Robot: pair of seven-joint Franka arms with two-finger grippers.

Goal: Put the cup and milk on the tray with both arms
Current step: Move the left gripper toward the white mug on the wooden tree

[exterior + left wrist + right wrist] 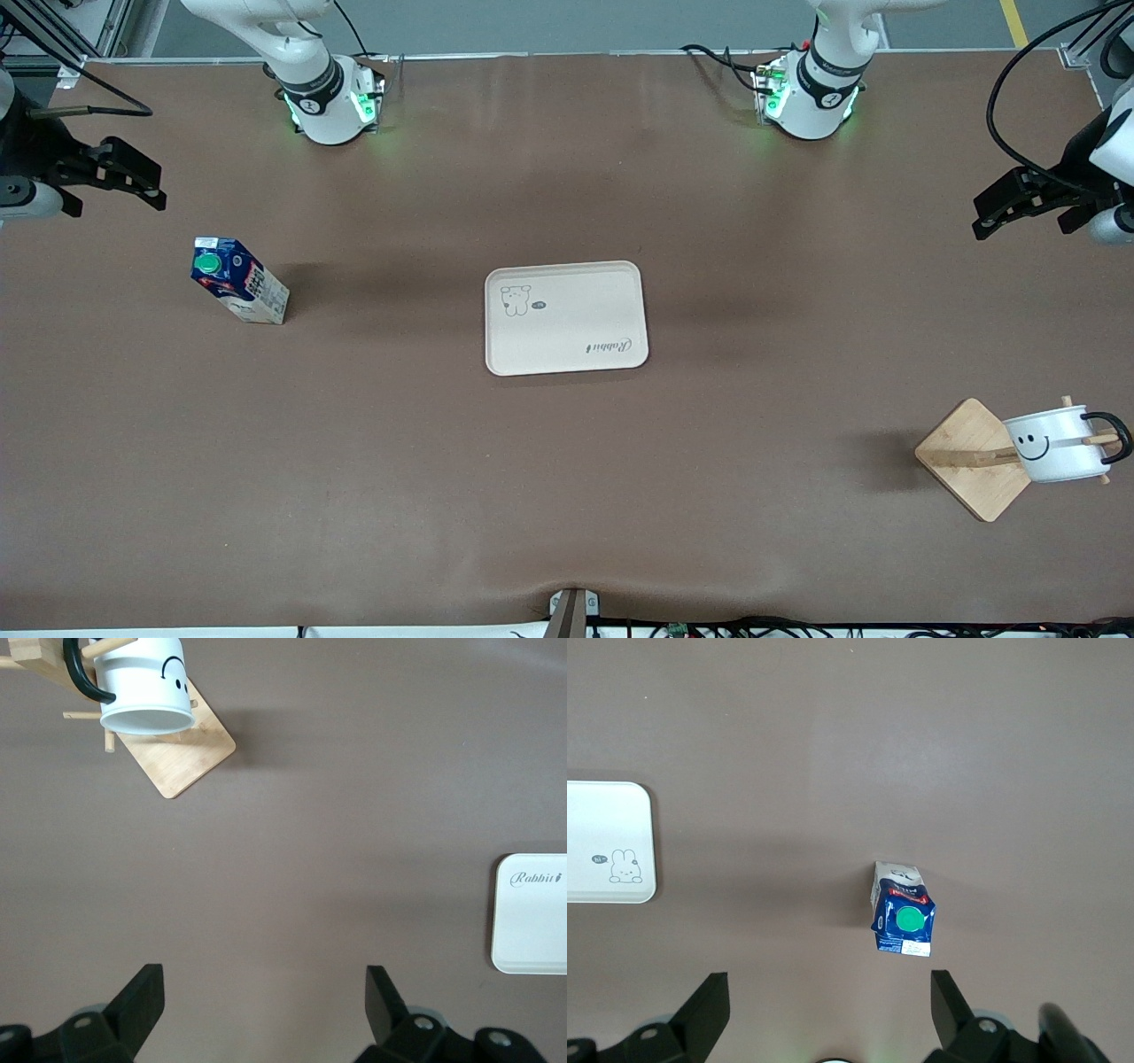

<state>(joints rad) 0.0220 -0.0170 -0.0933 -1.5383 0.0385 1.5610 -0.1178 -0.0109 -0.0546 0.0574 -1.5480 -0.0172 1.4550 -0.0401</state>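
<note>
Both pincers hang with fingers apart over the counter's (pixel 567 496) ends: left pincer (pixel 264 1001) near the cup (pixel 1054 443) on its wooden stand (pixel 970 456), right pincer (pixel 830 1005) near the milk (pixel 239 282). The tray (pixel 567 317) lies midway, bare brown surface all round; only the right wrist view shows its rabbit drawing upright.

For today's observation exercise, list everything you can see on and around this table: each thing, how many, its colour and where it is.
tray: one, cream-beige, bare, middle of the table.
milk carton: one, dark blue and white with green cap, upright, toward the right arm's end.
cup: one, white with black smiley and handle, hung on the wooden stand.
wooden stand: one, light wood, toward the left arm's end, nearer the front camera than the tray.
table: one, brown.
left pincer: black, open, waiting.
right pincer: black, open, waiting.
</note>
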